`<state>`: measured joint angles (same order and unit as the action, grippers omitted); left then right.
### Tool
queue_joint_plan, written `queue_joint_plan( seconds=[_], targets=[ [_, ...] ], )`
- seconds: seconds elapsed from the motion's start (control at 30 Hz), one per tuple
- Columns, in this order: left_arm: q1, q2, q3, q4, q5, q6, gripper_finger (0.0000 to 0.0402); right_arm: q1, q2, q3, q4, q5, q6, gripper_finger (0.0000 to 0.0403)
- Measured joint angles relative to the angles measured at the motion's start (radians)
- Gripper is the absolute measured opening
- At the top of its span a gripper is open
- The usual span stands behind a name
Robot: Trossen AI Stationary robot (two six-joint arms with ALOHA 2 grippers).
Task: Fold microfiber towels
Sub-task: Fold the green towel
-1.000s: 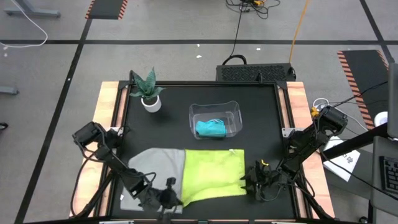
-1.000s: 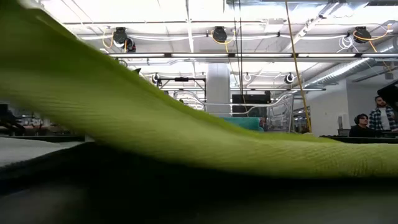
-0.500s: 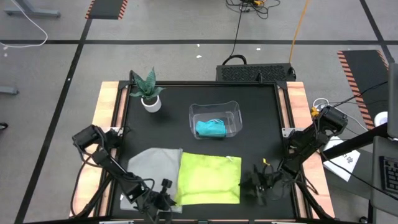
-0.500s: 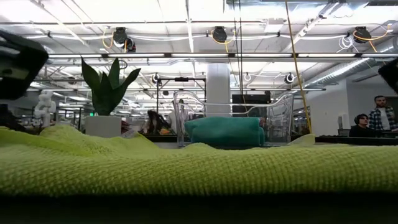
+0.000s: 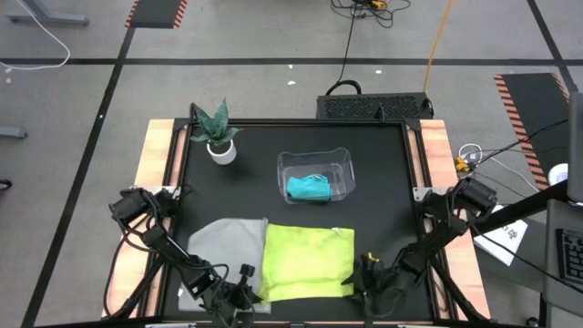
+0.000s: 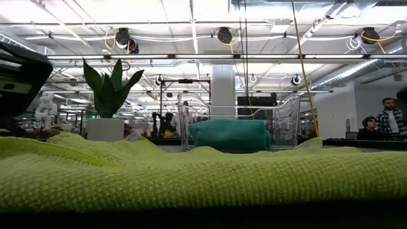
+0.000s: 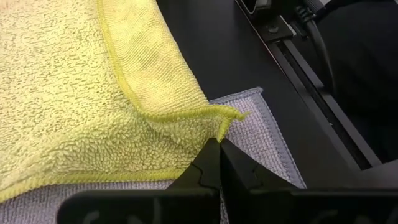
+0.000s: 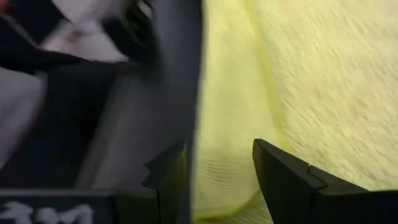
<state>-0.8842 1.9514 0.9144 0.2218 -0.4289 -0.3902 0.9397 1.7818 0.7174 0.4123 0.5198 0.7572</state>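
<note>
Left hand (image 7: 219, 163) sits at the worktop's near edge, left of centre, fingers pressed fully together. A corner of the yellow-green towel (image 5: 307, 262) lies right at the fingertips; the left wrist view shows the hemmed corner curled up against them, but whether it is actually pinched cannot be told. Under that corner lies the grey towel (image 5: 223, 246), its stitched edge showing just beyond the fingertips.

Right hand (image 8: 221, 171) is low at the near edge, right of centre, fingers spread apart. Its wrist view shows the yellow-green towel's edge running between the two fingers (image 8: 292, 177), with nothing clamped. In the high view this hand (image 5: 367, 276) sits just beside the towel's near right corner.

Yellow-green towel lies mostly flat near the near edge, about the middle of the worktop (image 5: 383, 182), its left side overlapping the grey towel's right side. Grey towel spreads flat to the left of it. In the low view the yellow-green towel (image 6: 203, 178) fills the foreground in soft ripples.

Teal towel (image 5: 308, 188) lies bunched inside the clear bin (image 5: 345, 173), which stands at the middle of the worktop toward the far edge. Low view shows the teal towel (image 6: 230, 134) behind the bin's clear wall.

Potted plant (image 5: 217, 132) stands upright in a white pot by the far left corner.

Two people (image 6: 377, 121) show in the room beyond the worktop, far off.
</note>
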Motion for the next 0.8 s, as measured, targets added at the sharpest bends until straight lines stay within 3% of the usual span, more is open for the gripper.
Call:
queue_joint_plan(
  seconds=[0.2, 0.5, 0.8],
  targets=[
    [0.0, 0.0, -0.001, 0.008, 0.006, 0.001, 0.0002, -0.004, -0.006, 0.089, -0.287, 0.036, 0.1, 0.0165],
    [-0.002, 0.002, -0.001, 0.015, 0.008, 0.002, 0.0002, -0.002, -0.077, 0.127, -0.341, 0.114, -0.006, 0.0164],
    [-0.007, 0.002, -0.001, 0.015, -0.001, -0.004, 0.0001, -0.004, -0.076, 0.125, -0.56, 0.108, 0.249, 0.0164]
  ],
)
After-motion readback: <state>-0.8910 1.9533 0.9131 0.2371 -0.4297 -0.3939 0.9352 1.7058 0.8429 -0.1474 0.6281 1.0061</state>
